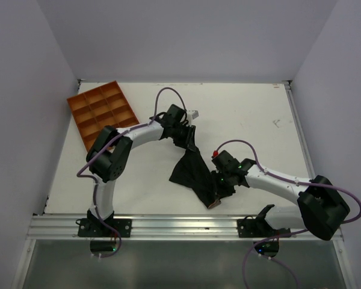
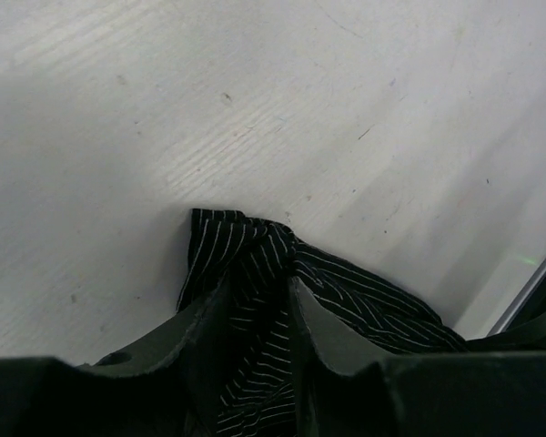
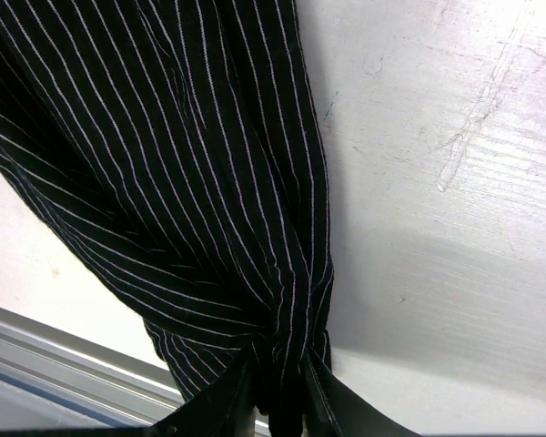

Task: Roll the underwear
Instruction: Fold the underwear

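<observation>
Top, left-wrist and right-wrist views. The underwear (image 1: 192, 171), a soft black woven garment with fine white pinstripes, hangs as a slack, creased band between the two arms, over the middle of the table and running diagonally toward its near edge. A thin reddish-brown edge shows at its near end.

The left gripper (image 1: 185, 133), a hard matt-black two-finger claw, sits at the far end of the band. In the left-wrist view its fingers (image 2: 314, 319) stand partly apart. A crumpled fold of the underwear (image 2: 255, 264) lies loosely in the gap and spills onto the table ahead of the tips, with no visible pinch.

The right gripper (image 1: 219, 188) is at the near end. In the right-wrist view its jaws are drawn in tight on a gathered bunch of the underwear (image 3: 209, 182), and the stripes converge into the nip at the right gripper (image 3: 278, 396).

The white table (image 1: 246, 114) has a faint wood-like grain, with scuffs and scratches. A ribbed aluminium rail (image 1: 180, 226) runs along its near edge. An orange-brown rigid tray (image 1: 102, 111), divided into rectangular compartments, lies at the far left corner, well apart from the garment. Purple cables (image 1: 168, 91) loop over both arms.
</observation>
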`<move>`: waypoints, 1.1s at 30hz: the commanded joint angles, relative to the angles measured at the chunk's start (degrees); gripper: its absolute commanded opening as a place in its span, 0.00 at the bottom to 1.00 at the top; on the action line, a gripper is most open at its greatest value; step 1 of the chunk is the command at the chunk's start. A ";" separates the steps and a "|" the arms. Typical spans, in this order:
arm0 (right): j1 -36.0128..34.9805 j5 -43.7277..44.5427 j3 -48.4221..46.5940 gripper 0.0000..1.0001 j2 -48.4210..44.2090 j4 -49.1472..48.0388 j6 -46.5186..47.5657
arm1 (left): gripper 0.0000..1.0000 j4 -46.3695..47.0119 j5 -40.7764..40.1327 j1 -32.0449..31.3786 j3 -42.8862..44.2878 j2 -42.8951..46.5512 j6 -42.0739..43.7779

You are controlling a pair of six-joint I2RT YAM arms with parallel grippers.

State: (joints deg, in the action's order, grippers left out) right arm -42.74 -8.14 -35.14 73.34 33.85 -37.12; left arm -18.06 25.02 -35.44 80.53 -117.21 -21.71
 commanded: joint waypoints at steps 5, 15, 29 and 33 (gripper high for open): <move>-0.50 2.78 0.77 0.27 0.93 4.56 -0.40 | 0.36 -1.71 -1.90 1.52 -3.01 8.22 2.82; -0.41 3.83 -0.20 0.29 0.66 5.88 -1.02 | 0.35 -1.71 0.30 1.43 -8.11 9.89 5.19; -0.41 4.01 -0.37 0.29 0.40 6.06 -2.07 | 0.07 1.28 1.62 1.43 -12.50 9.45 5.36; -0.50 4.54 0.24 0.29 -0.57 6.85 -2.25 | 0.00 -0.21 -0.58 1.43 -12.94 10.51 7.12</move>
State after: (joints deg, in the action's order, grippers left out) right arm -42.87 -7.01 -35.57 73.32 35.18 -39.07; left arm -18.94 25.28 -34.13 68.20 -109.36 -16.99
